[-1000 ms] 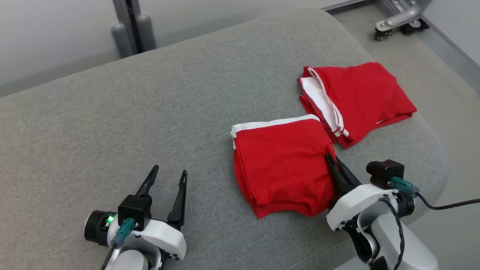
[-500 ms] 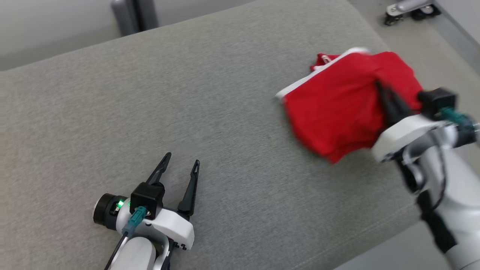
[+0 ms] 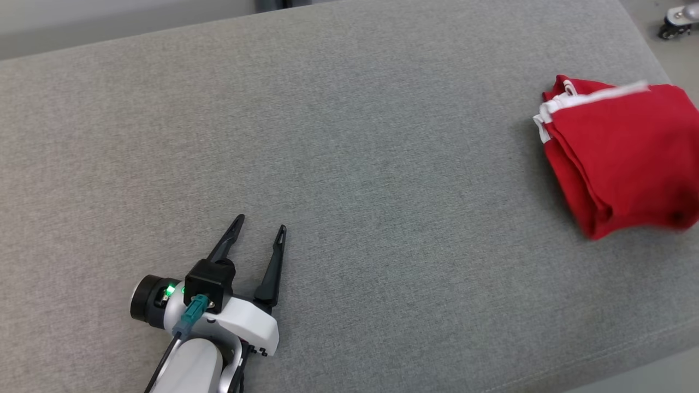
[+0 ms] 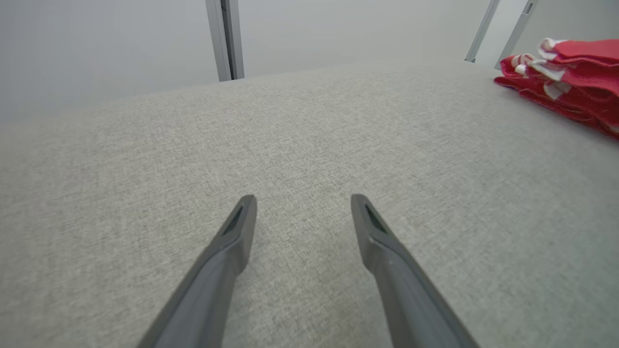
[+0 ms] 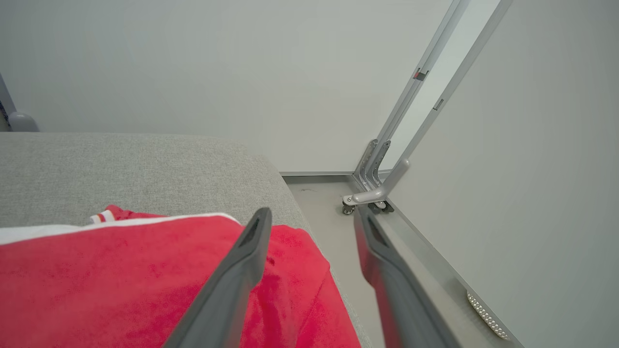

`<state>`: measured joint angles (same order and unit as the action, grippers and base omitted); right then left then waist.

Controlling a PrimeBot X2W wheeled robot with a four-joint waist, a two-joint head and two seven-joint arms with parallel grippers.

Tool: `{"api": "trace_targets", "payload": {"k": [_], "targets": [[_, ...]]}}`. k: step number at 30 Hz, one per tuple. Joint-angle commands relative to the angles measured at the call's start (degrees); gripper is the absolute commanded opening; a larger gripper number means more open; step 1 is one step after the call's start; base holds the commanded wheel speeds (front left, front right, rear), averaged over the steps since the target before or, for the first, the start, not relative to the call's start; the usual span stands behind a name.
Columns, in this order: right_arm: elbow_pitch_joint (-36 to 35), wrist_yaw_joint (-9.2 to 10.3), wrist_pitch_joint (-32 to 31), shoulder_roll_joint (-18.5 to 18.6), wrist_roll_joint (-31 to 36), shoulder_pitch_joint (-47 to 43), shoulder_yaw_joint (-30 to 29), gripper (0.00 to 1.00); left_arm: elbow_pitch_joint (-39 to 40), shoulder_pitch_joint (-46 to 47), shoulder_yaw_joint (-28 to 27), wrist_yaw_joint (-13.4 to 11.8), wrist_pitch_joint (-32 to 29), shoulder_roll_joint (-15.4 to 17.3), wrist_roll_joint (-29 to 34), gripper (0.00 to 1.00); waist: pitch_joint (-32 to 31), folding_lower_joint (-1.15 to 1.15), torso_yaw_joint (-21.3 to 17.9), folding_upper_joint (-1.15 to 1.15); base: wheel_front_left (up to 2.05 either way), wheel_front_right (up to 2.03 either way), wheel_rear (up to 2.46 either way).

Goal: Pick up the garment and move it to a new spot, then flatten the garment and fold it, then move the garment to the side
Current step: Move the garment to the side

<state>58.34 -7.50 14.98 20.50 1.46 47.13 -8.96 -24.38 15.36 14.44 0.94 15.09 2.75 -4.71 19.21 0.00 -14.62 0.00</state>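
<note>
The folded red garment (image 3: pixel 622 158) with white trim lies at the far right of the grey cushion (image 3: pixel 327 136), on top of another red piece whose edge peeks out behind it (image 3: pixel 568 87). The left wrist view shows the red garment (image 4: pixel 570 72) as a stack far off to the right. My left gripper (image 3: pixel 261 224) rests open on the cushion at the lower left, its fingers (image 4: pixel 306 199) wide apart and empty. In the right wrist view my right gripper (image 5: pixel 309 212) hovers open over the garment (image 5: pixel 121 280) near its right edge, with nothing between the fingers.
The cushion's right edge drops to the floor (image 5: pixel 329 212) just beyond the garment. A wheeled metal frame (image 5: pixel 372 195) stands against the wall there; one caster (image 3: pixel 674 24) shows at the top right. A wide stretch of cushion lies between my left gripper and the garment.
My right gripper carried the folded garment rightward onto the other red piece, then opened and let go. The head camera turned, so the picture shifted. The left gripper moved only a little.
</note>
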Motion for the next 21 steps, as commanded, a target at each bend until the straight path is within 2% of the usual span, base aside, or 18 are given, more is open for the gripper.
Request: {"api": "trace_targets", "payload": {"k": [1, 5, 7, 9, 12, 18, 21], "targets": [[-0.9, 0.02, 0.2, -0.2, 1.7, -0.9, -2.1, 1.00, 0.2, 0.4, -0.4, -0.2, 0.1, 0.3, 0.0, 1.00, 0.1, 0.00, 0.6, 0.00, 0.00, 0.00, 0.00], [-6.0, 0.02, 0.2, -3.8, 4.5, -3.1, -8.4, 1.00, 0.8, -0.1, -1.0, -0.7, 0.1, 0.3, 0.1, 1.00, -0.8, 0.00, 1.5, 0.00, 0.00, 0.00, 0.00], [-9.2, 0.02, 0.2, -6.1, 4.8, -5.0, -9.1, 1.00, 1.0, -0.5, -1.8, -1.1, 0.1, 0.3, -0.3, 1.00, -1.3, 0.00, 2.0, 0.00, 0.00, 0.00, 0.00], [-14.2, 0.02, 0.2, -9.8, 3.9, -7.4, -7.5, 1.00, 1.4, -0.7, -3.3, -1.5, 0.1, 0.3, -0.8, 1.00, -1.9, 0.00, 2.7, 0.00, 0.00, 0.00, 0.00], [-19.2, 0.02, 0.2, -12.4, 2.1, -10.2, -4.0, 1.00, 1.8, -1.0, -4.6, -1.7, 0.1, 0.3, -1.1, 1.00, -2.4, 0.00, 3.6, 0.00, 0.00, 0.00, 0.00], [-27.2, 0.02, 0.2, -15.6, -4.1, -16.0, 3.7, 1.00, 2.5, -1.8, -6.6, -2.2, 0.1, 0.3, -2.1, 1.00, -3.6, 0.00, 6.3, 0.00, 0.00, 0.00, 0.00], [-28.9, 0.02, 0.2, -16.4, -6.0, -19.2, 6.7, 1.00, 2.4, -2.2, -7.5, -2.6, 0.1, 0.3, -2.8, 1.00, -4.4, 0.00, 7.9, 0.00, 0.00, 0.00, 0.00]]}}
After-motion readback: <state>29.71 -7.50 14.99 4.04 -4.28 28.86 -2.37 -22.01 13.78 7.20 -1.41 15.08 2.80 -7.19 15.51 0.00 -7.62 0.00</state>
